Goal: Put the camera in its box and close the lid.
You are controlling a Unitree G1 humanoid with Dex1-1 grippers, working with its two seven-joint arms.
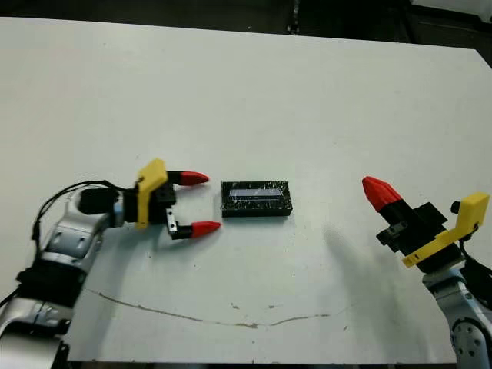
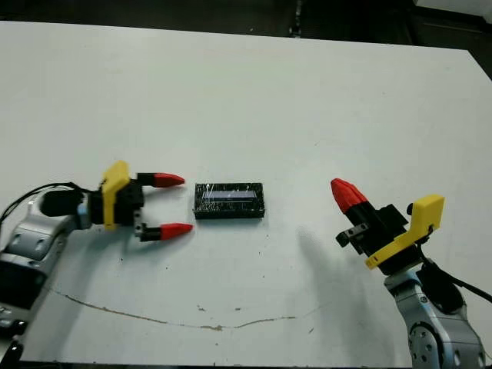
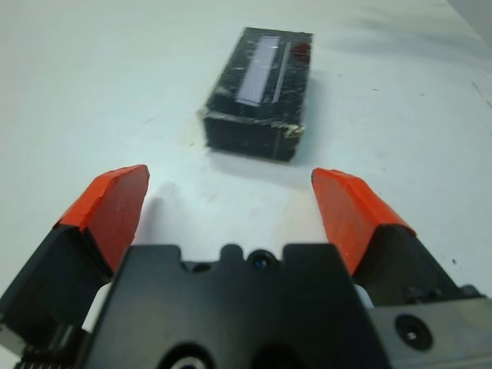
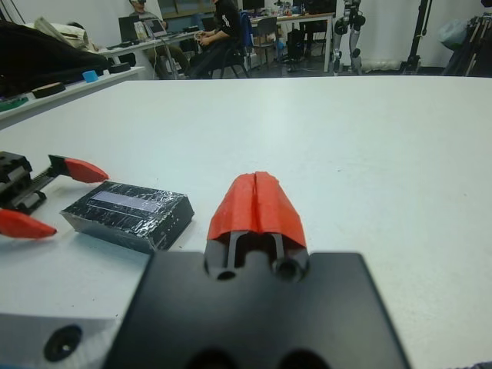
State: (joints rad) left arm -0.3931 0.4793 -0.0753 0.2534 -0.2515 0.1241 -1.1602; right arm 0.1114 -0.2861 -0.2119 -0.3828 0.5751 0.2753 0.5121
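**Lid on box, both end effectors clear of it**

Seen at centre frame in the head views: the lid (image 1: 256, 197), glossy black with a pale bluish stripe along its top, lying flat on the white worktop (image 1: 254, 92). Appears as one closed black block; box beneath not separately visible, camera not visible either. Slightly crinkled, reflective surface on the block in both wrist views.

At lower left of the frame: left end effector (image 1: 194, 204), open, with its two red-tipped fingers (image 1: 191, 178) spread wide and pointing toward the block's short end. Just beside the lid, not touching; a strip of bare worktop between the fingertips and the block. Confirmed in the left wrist view: lid (image 3: 258, 92) ahead, centred between the spread fingers and apart from them.

At lower right of the frame: right end effector (image 1: 378, 191), closed and holding nothing, red tips pressed together into one point. Well apart from the lid, raised above the worktop with its shadow falling to the left of it. Closed tips plain in the right wrist view, a thin seam between them.

Across the near part of the worktop: a thin dark scuff line (image 1: 192, 317).

In the right wrist view, upper left beyond the worktop: people seated (image 4: 223, 34) at desks.
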